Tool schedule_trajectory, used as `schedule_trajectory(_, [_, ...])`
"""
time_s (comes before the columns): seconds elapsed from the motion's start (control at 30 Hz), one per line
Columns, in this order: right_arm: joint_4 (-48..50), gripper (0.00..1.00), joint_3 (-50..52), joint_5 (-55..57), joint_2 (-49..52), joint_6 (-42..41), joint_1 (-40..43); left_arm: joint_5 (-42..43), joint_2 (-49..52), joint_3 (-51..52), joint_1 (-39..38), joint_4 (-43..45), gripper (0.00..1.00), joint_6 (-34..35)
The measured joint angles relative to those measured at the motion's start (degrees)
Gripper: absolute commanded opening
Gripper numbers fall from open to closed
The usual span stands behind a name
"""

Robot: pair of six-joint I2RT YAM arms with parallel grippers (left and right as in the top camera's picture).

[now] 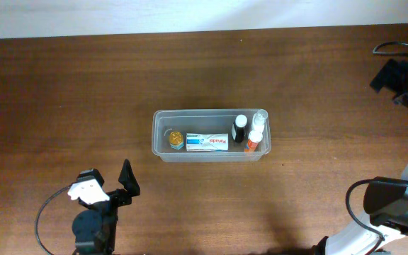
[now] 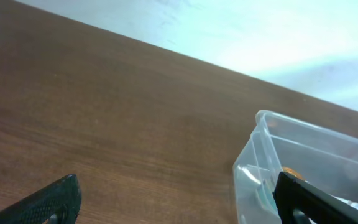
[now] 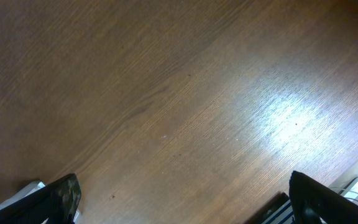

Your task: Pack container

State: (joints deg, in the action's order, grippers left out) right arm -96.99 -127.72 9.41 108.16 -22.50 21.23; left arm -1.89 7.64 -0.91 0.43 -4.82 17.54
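Left gripper [image 1: 109, 183]: fingers spread wide, nothing between them, only bare wood of the table [image 1: 62, 85]. The container [image 1: 158, 145] lies ahead of this gripper and off to its right, near but not touching. In the left wrist view a rounded corner of the container [image 2: 257, 155] shows just beyond the right-hand finger [image 2: 303, 202], with the rest running out of frame.

Container stands upright and open-topped. Inside, from the end nearer the left gripper: a small yellow-topped jar [image 1: 176, 139], a white-and-blue box [image 1: 207, 142] lying flat, then a dark bottle with a white cap [image 1: 240, 130], a clear bottle [image 1: 259, 117] and an orange-and-white bottle [image 1: 253, 142], bunched at the far end.

Right gripper [image 3: 185, 199]: fingers also wide apart, holding nothing. Its camera sees mostly wood grain and a glare patch. The container sits well apart from it, to its left.
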Motion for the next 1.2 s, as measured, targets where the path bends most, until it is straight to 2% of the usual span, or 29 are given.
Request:
schedule_trajectory(0.3, [0.0,0.98,0.0,0.0,0.0,0.0,0.0,0.2,-6.8,0.0,0.0,0.1,0.99,0.0])
schedule_trajectory(1.2, [0.0,0.98,0.0,0.0,0.0,0.0,0.0,0.2,-6.8,0.0,0.0,0.1,1.00,0.0])
